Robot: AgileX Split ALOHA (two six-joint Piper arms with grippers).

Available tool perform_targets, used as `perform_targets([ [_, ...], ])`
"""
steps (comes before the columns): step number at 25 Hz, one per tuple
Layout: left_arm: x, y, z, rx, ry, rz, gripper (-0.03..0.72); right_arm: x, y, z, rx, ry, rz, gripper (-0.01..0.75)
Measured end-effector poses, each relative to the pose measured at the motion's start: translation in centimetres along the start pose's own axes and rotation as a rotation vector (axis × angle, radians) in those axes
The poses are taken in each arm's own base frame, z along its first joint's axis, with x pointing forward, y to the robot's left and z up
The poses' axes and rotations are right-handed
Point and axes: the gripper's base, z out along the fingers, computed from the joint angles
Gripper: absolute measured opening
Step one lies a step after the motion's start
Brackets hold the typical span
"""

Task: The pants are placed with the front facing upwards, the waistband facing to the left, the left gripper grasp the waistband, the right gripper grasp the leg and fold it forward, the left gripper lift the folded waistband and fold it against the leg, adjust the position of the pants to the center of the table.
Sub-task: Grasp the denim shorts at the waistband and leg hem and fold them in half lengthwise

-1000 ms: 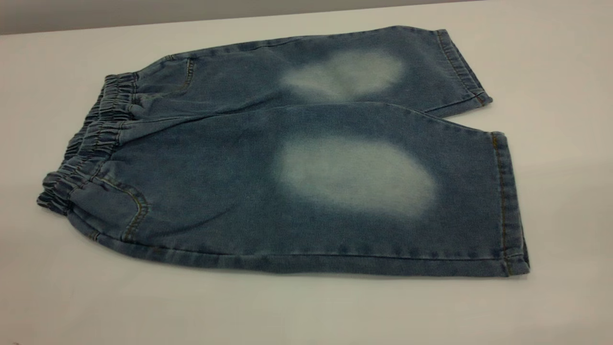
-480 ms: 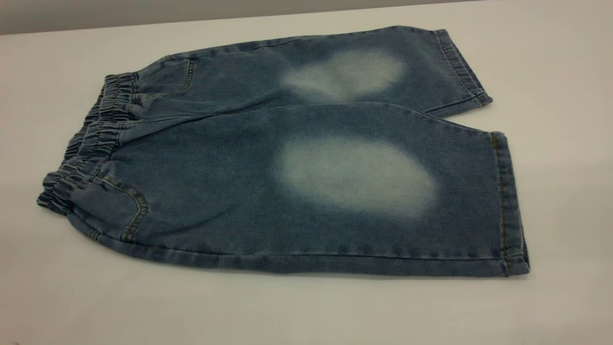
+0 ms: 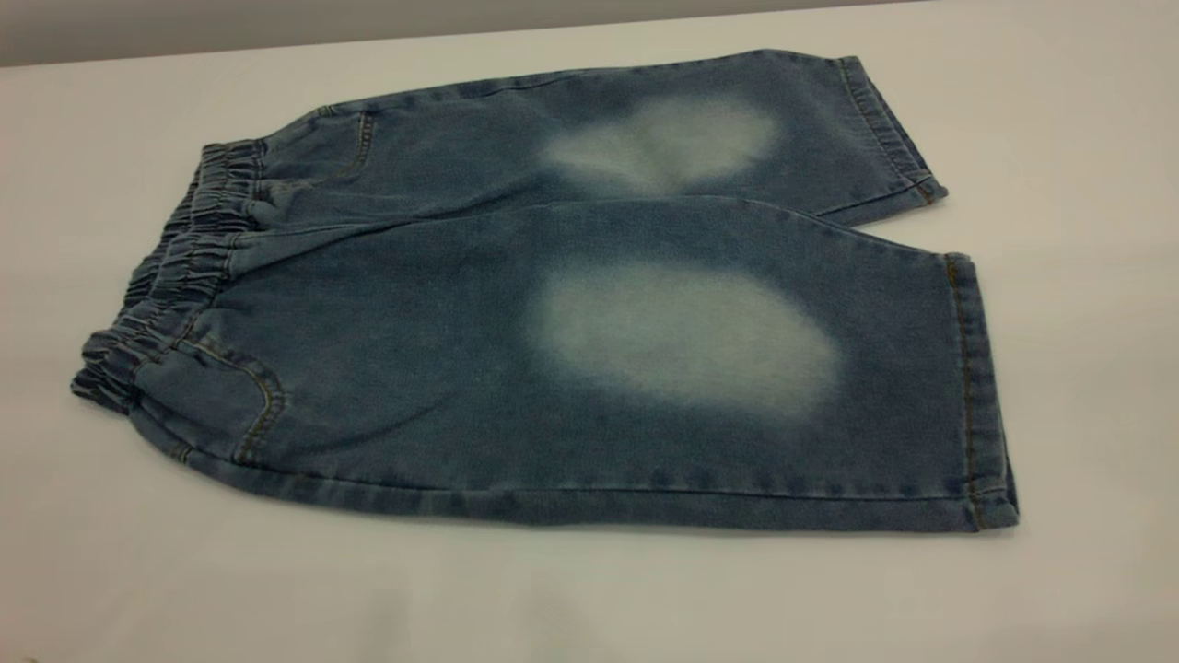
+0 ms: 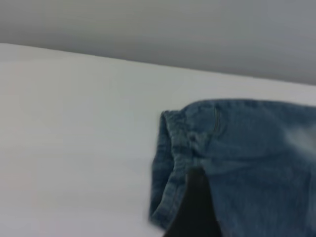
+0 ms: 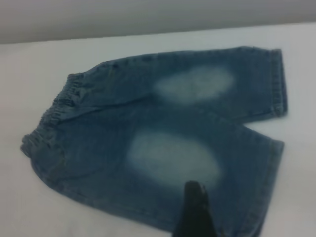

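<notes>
The pants (image 3: 553, 304) lie flat and front up on the table (image 3: 1059, 368), with pale ovals on both thighs. The gathered waistband (image 3: 170, 276) is at the left. The near leg (image 3: 737, 368) ends in a hem at the right, and the far leg (image 3: 700, 129) lies behind it. Neither gripper shows in the exterior view. In the left wrist view a black part of my left gripper (image 4: 195, 210) hovers by the waistband (image 4: 170, 163). In the right wrist view a black part of my right gripper (image 5: 195, 212) hangs over the near leg (image 5: 173, 158).
The white tabletop stretches out on every side of the pants. A grey wall (image 3: 276, 18) runs behind the table's far edge.
</notes>
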Motion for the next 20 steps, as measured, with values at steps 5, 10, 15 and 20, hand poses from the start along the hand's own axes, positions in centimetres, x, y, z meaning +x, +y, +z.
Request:
perform_targets([
  [5, -2.0, -0.8, 4.8, 0.042, 0.018, -0.084, 0.531, -2.0, -1.0, 3.9, -0.01, 0.074, 0.109, 0.479],
  [10, -2.5, -0.9, 10.7, 0.026, 0.072, -0.124, 0.531, -2.7, -1.8, 7.9, -0.059, 0.194, 0.161, 0.479],
  [15, -1.5, -0.6, 15.9, -0.007, 0.131, -0.127, 0.531, -2.0, -2.7, 12.0, -0.108, 0.367, 0.223, 0.479],
  [20, -0.1, -0.3, 19.4, -0.03, 0.173, -0.122, 0.531, -0.3, -4.1, 15.9, -0.134, 0.548, 0.266, 0.479],
])
